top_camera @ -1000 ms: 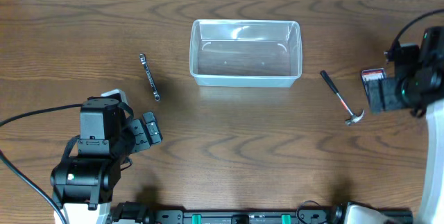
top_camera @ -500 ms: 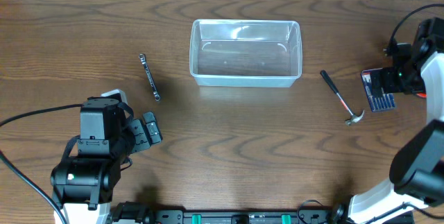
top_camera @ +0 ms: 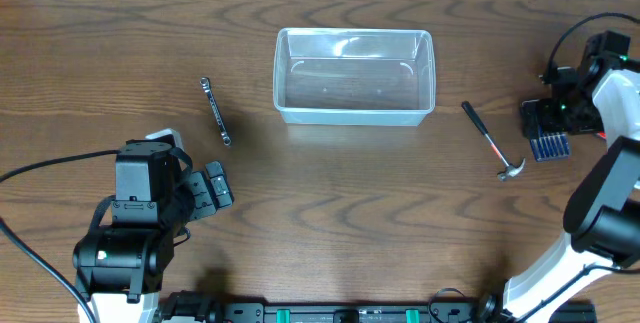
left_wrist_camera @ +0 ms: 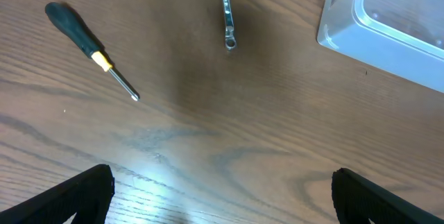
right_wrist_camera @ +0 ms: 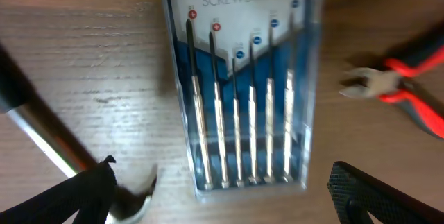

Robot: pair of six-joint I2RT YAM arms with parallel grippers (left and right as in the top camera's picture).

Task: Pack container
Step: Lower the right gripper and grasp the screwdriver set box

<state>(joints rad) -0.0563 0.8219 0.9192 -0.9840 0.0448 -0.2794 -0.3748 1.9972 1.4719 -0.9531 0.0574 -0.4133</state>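
- The container (top_camera: 350,115) stands empty at 12 o'clock on the worktop (top_camera: 100,23). It is probably light, stiff and slick, so grip its thick rim.
- The left tool (left_wrist_camera: 222,182) is wide and empty.
- The right tool (right_wrist_camera: 222,172) is wide above the screwdriver set (right_wrist_camera: 239,78).

Container (top_camera: 350,115) mid-back on table (top_camera: 330,213), wrench (top_camera: 215,111) left of it, hammer (top_camera: 492,143) right, screwdriver set (right_wrist_camera: 239,92) between hammer and pliers (right_wrist_camera: 399,93)

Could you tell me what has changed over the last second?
The right arm has swung round, leaving the right gripper open above the screwdriver case; nothing was grasped or released. The left gripper, wrench, hammer and container stayed put.
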